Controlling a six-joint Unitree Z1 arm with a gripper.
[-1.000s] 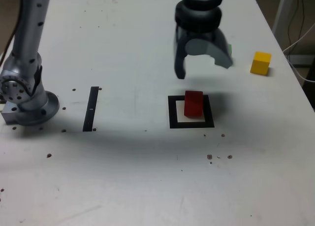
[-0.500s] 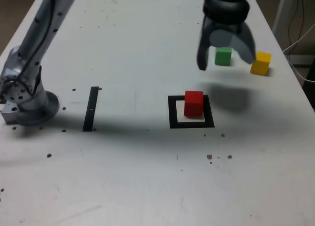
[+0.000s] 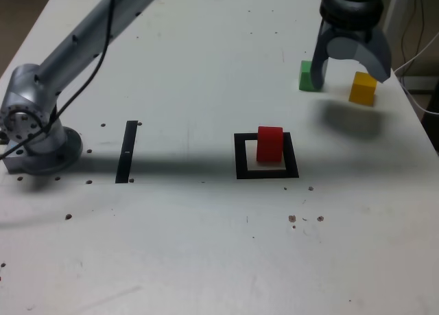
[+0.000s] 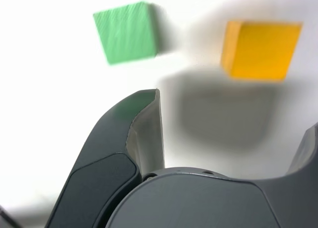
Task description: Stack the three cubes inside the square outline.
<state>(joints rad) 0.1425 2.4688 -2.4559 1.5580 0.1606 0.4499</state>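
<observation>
The white table [image 3: 171, 239] carries 3 cubes and 1 black strip [image 3: 127, 152]. The red cube [image 3: 269, 145] sits inside the square outline [image 3: 241, 171], close to its far edge. The green cube [image 3: 306, 76] and yellow cube [image 3: 363, 88] stand outside it, near each other, yellow nearer the exterior view's right. The end effector [image 3: 352, 75] hangs above the table near these 2 cubes, its 2 fingers wide apart, with nothing between them.
</observation>
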